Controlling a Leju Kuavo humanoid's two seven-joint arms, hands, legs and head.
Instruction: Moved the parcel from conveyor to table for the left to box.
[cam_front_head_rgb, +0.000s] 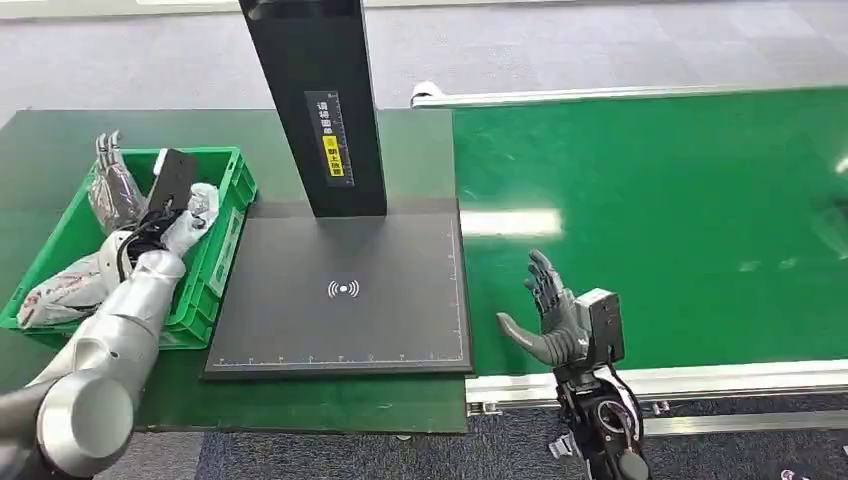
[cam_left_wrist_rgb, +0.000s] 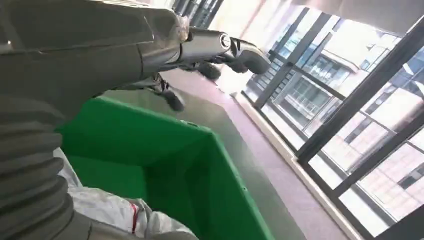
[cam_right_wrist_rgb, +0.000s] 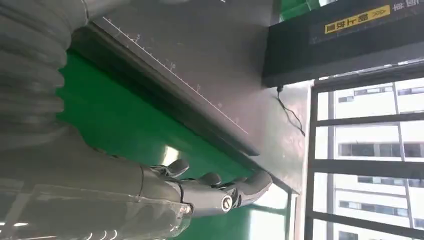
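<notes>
A white parcel bag (cam_front_head_rgb: 62, 283) with red print lies in the green crate (cam_front_head_rgb: 228, 215) at the left of the table; it shows up close in the left wrist view (cam_left_wrist_rgb: 116, 214). My left hand (cam_front_head_rgb: 112, 183) hovers over the crate's far corner, fingers stretched out and apart, holding nothing (cam_left_wrist_rgb: 220, 46). My right hand (cam_front_head_rgb: 552, 314) stands upright over the near edge of the green conveyor belt (cam_front_head_rgb: 680, 220), just right of the black scan plate. Its fingers are spread and empty (cam_right_wrist_rgb: 215, 192).
A black scan plate (cam_front_head_rgb: 340, 300) with a tall black post (cam_front_head_rgb: 320, 100) fills the middle of the table. The conveyor's silver rail (cam_front_head_rgb: 700, 380) runs along its near side. The crate's inner wall (cam_left_wrist_rgb: 165, 165) is close beside my left wrist.
</notes>
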